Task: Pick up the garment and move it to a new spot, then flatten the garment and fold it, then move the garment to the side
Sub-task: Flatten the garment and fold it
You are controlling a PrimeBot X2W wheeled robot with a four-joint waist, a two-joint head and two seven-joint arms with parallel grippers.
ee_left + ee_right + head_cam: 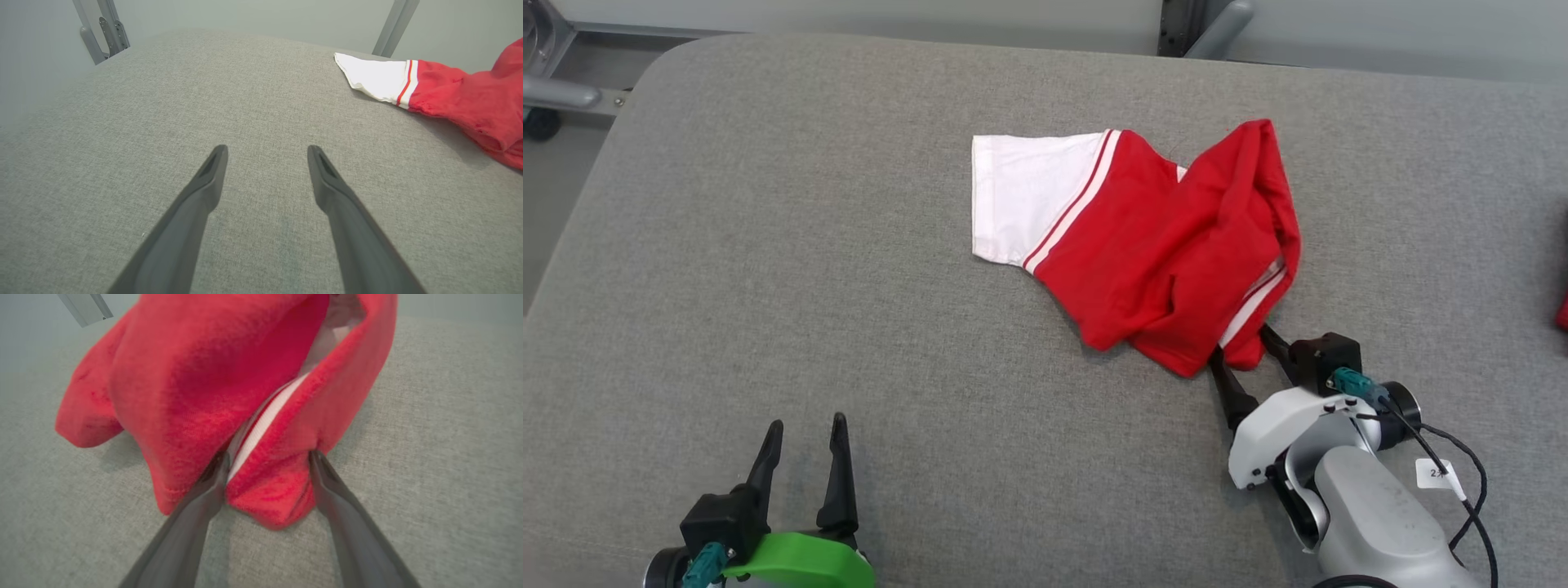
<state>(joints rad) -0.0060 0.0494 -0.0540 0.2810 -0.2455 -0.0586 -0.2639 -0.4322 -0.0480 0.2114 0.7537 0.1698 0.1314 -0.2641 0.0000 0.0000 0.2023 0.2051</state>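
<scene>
Grey fabric-covered table (768, 245), rounded far corners; metal frame members (1201, 24) are seen behind it.

Garment (1168, 245): red with a white section (1021, 196), set off by a white band and a thin red stripe. It lies right of centre on the table, crumpled. The white section is spread flat toward the robot's left, and the red body is bunched and folded over itself toward the right. In the left wrist view the garment (461, 98) is seen at the upper right, well apart from that arm's fingers.

Left gripper (807, 420): parked near the table's near edge at lower left, fingers spread wide, nothing held between them. Bare cloth is seen between the fingertips in its own wrist view (266, 149). A green housing (800, 559) is noted behind the fingers.

Right gripper (1241, 347): placed at the garment's near right corner. Its fingers are spread wide and have not been closed. In the right wrist view (268, 454) a red fold with a white strip inside is straddled by the two fingers. The cloth (204, 375) is touched on both sides but has not been pinched or lifted; the fold rests on the table.

Writing: a small white tag (1433, 472) is carried on the black cable (1470, 482) beside the right forearm. Dark characters are printed on it, the first possibly a "2", the rest too small to be read.

A red object (1563, 314) is cut off by the head view's right edge.
</scene>
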